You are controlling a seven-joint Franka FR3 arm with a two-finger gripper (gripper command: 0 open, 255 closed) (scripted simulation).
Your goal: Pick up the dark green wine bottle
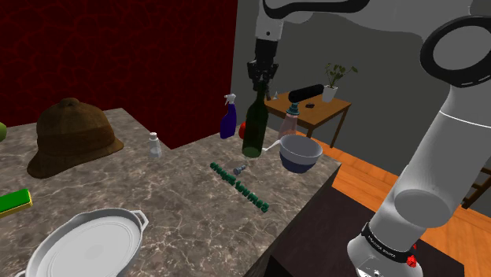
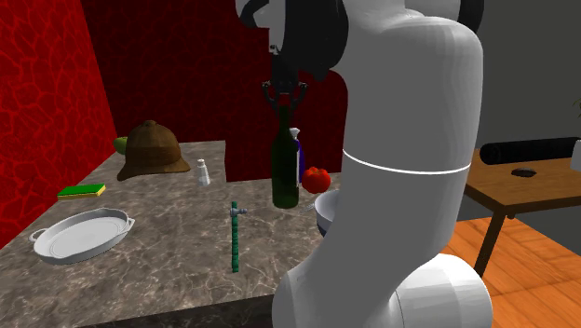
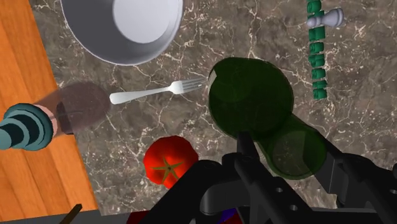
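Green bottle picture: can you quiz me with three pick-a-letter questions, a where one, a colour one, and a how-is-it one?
1. Where is the round red tomato? A on the floor. B beside the dark green glass wine bottle. C on a shelf.
2. What colour is the domed hat? A blue. B white. C brown.
3. How is the bottle? A upright under the pincer. B lying down. C upside down.
Answers: B, it sits by the bottle's base; C, brown all over; A, standing on the grey marble counter.
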